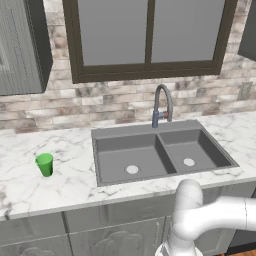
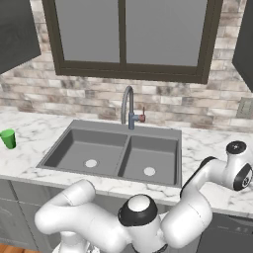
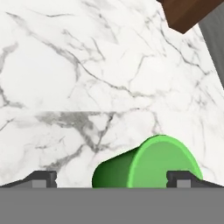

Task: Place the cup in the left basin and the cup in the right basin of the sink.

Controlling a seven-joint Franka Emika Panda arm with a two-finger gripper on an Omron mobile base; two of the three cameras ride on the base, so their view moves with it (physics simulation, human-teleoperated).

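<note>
The claw (image 3: 112,177) is spread wide, its two dark tips standing at 7 and 5 o'clock in the hand view. A green cup (image 3: 146,162) sits on the marble tabletop (image 3: 87,78) between the tips, nearer the 5 o'clock one; no contact with either tip can be confirmed.

A second green cup (image 1: 44,164) stands upright on the tabletop at 9 o'clock of the sink (image 1: 160,150), well apart from it. In the right base view this cup (image 2: 8,138) is at the far 9 o'clock edge.

The left basin (image 1: 131,159) and the right basin (image 1: 192,150) each show a pale round drain and hold no cup. The faucet (image 1: 161,106) rises at 12 o'clock of the divider.

The arm (image 2: 217,173) reaches toward 3 o'clock in the right base view, over the tabletop beyond the right basin (image 2: 150,160).
</note>
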